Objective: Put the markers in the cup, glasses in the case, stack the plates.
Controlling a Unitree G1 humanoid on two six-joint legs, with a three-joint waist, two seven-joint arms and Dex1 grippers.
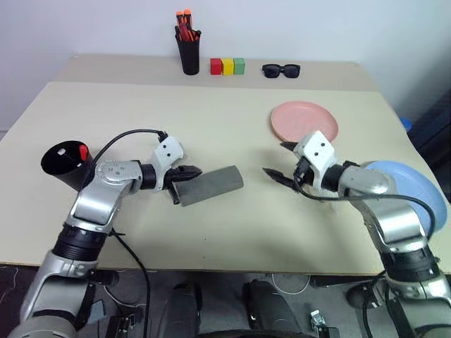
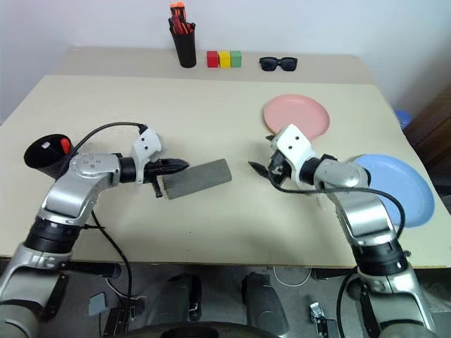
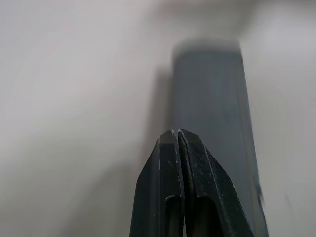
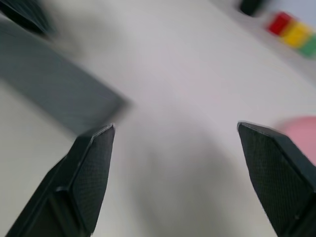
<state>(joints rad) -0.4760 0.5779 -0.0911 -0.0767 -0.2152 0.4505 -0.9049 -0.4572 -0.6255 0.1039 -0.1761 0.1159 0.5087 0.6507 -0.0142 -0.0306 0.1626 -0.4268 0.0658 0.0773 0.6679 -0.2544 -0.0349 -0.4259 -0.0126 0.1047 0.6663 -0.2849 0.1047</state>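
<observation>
- Grey felt case (image 1: 210, 185) lies slanted between our grippers, touching our clenched left gripper (image 1: 189, 172).
- Our right gripper (image 1: 273, 177), spread and empty, points toward it.

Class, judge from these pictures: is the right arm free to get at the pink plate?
Probably yes. The pink plate lies bare on the table just beyond the right gripper, whose fingers stand open and empty, with nothing between them.
</observation>
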